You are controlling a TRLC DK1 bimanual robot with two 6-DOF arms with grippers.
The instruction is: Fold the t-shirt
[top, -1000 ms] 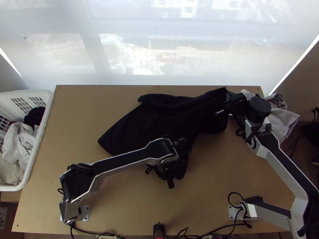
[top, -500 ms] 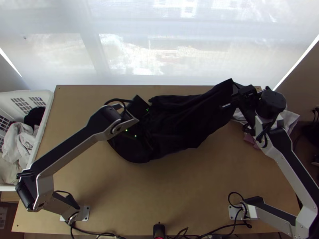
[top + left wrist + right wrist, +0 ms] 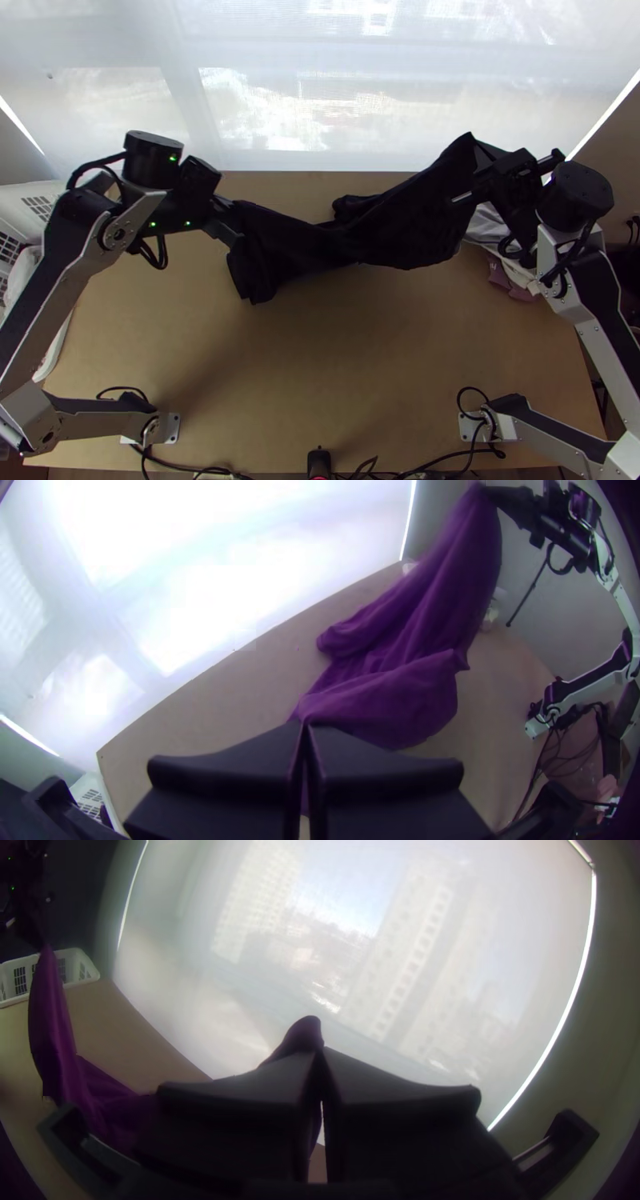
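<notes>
One dark t-shirt, slung in folds across the table's far half, two grippers, left gripper and right gripper each clamped on one end, one white basket at the table's left edge

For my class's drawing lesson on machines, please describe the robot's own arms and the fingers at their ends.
The left arm and right arm have angular silver-grey links with black parts and black joints. Black cables loop outside the joints. Small green lights glow near the left arm's far end. The fingers are wide, flat and black.
</notes>
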